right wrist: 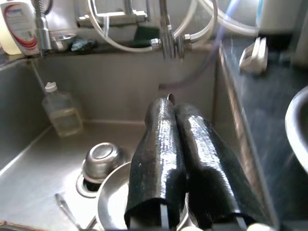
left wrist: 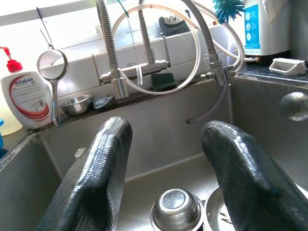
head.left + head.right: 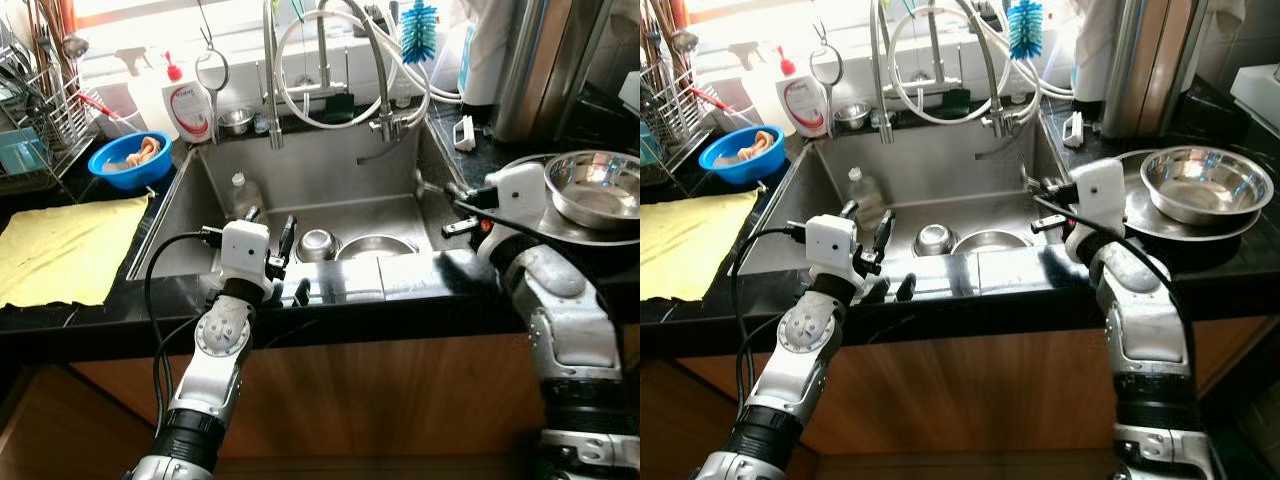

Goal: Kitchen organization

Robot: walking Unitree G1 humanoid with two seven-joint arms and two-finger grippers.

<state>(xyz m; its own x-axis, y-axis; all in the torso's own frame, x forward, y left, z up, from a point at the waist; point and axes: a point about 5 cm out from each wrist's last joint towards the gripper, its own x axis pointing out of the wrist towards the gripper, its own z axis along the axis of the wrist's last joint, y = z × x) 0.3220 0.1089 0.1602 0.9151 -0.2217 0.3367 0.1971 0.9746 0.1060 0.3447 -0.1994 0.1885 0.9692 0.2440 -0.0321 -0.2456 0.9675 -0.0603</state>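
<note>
A: We see our left gripper [image 2: 166, 168] at the sink's [image 3: 330, 170] front edge, fingers spread apart around nothing.

B: Our right gripper [image 1: 178, 159] is pressed together above the sink's right side. A small steel bowl [image 3: 318, 243] sits upside down over the drain.

You have two steel bowls in the sink [image 3: 200, 190]: a small upturned bowl [image 3: 317, 243] and a wider bowl [image 3: 375, 246]. One large bowl [image 3: 597, 187] on the counter, one tiny bowl [image 3: 236, 121] behind, one bottle [image 3: 243, 194], perhaps plastic.
</note>
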